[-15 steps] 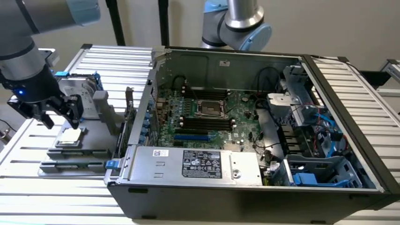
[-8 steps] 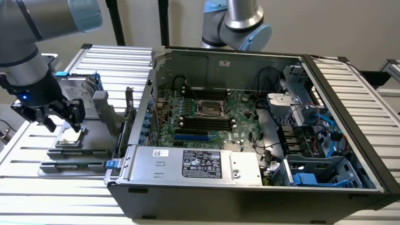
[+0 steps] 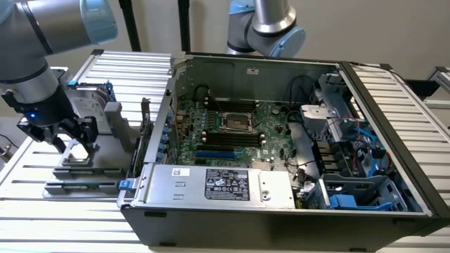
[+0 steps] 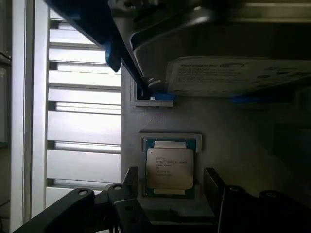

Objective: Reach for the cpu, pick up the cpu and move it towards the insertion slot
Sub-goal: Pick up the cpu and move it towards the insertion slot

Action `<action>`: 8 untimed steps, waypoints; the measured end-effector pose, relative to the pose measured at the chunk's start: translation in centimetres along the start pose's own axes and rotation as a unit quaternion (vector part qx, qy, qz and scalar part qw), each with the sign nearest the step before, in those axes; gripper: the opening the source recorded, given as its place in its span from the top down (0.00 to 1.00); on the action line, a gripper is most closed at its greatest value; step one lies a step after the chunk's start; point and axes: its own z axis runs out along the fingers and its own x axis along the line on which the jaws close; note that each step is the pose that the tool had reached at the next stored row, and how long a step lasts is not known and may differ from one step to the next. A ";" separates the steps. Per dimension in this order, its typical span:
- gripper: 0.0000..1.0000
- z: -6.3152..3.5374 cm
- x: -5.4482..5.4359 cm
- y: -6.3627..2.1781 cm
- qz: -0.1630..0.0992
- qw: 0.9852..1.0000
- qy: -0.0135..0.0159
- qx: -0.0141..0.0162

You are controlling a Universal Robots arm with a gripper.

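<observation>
The cpu (image 4: 170, 167) is a small square chip with a silver-grey top and a green edge, lying flat in a recess of the grey fixture (image 4: 233, 136). In the exterior view the cpu (image 3: 79, 152) sits on that fixture at the exterior view's left, outside the computer case. My gripper (image 4: 170, 180) hangs just above it, open, with one black finger (image 4: 130, 178) on each side of the chip and no contact visible. The gripper (image 3: 68, 141) hovers low over the chip. The insertion slot (image 3: 234, 122) is the empty socket at the middle of the green motherboard.
The open computer case (image 3: 281, 211) fills the exterior view's right, its power supply (image 3: 221, 185) at the front. A silver hard drive (image 4: 238, 73) in a blue-tabbed caddy stands on the fixture just beyond the cpu. A second arm (image 3: 264, 26) stands behind the case. Slatted metal table (image 3: 63, 226) lies around.
</observation>
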 end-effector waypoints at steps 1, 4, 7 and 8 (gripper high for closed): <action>0.35 0.18 0.0 0.00 0.000 1.000 0.000 0.000; 0.35 0.62 -0.1 0.00 0.000 1.000 0.000 0.001; 0.35 0.82 -0.1 0.03 0.000 1.000 0.000 0.001; 0.35 0.87 -0.2 0.05 0.000 1.000 0.000 0.001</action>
